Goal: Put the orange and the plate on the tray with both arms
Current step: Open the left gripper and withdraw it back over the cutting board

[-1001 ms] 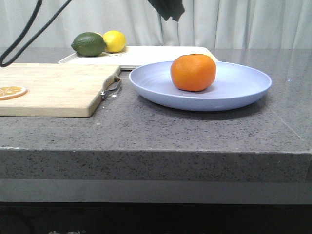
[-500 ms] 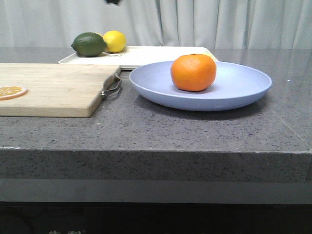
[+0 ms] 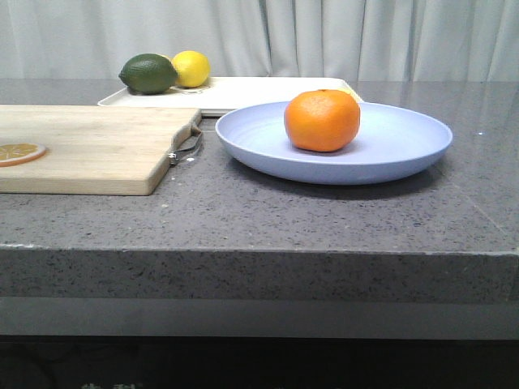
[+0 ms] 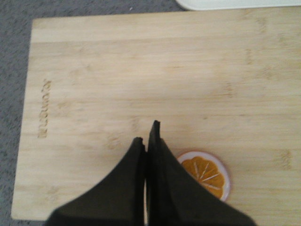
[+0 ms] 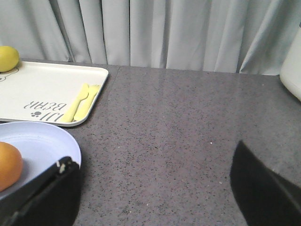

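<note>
Right wrist view: right gripper (image 5: 155, 188) spread wide over bare counter (image 5: 188, 122), the plate (image 5: 42, 146) rim by one finger, orange (image 5: 8, 165) on it, tray (image 5: 47, 92) beyond. Left gripper (image 4: 146, 134) pinched together above the cutting board (image 4: 141, 70).

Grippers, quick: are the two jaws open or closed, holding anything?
Left gripper: closed, empty, above the cutting board.
Right gripper: open, empty.

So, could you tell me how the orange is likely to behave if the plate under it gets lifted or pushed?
The orange sits loose on the shallow plate, so it would probably roll if the plate tilts. Its slightly flattened shape may steady it a little. The low rim likely won't stop it, so keeping the plate level seems wise.
</note>
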Available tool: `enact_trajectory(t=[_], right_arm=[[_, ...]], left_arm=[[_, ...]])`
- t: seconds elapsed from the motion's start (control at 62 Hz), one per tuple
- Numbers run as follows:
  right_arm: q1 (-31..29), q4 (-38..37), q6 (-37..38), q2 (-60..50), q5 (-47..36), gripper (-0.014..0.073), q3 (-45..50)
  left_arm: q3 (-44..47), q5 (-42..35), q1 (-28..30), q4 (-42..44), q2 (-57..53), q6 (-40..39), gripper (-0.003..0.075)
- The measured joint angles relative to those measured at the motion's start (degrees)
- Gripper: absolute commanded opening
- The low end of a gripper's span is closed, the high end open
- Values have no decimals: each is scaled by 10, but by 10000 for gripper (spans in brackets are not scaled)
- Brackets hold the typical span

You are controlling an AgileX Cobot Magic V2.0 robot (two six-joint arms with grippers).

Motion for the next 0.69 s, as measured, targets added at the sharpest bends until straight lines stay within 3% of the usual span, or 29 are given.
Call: enact_trajectory(t=[0.194, 0.5, 0.694], right_arm=[[0, 0, 0, 0, 0, 650, 0], [1, 0, 0, 20, -1, 650, 0], [1, -1, 0, 44, -7, 650, 0]], left_arm=[[139, -70, 32, -2, -116, -14, -17], [353, -192, 34, -4, -369, -16, -17], [446, -229, 34, -4, -520, -16, -17]])
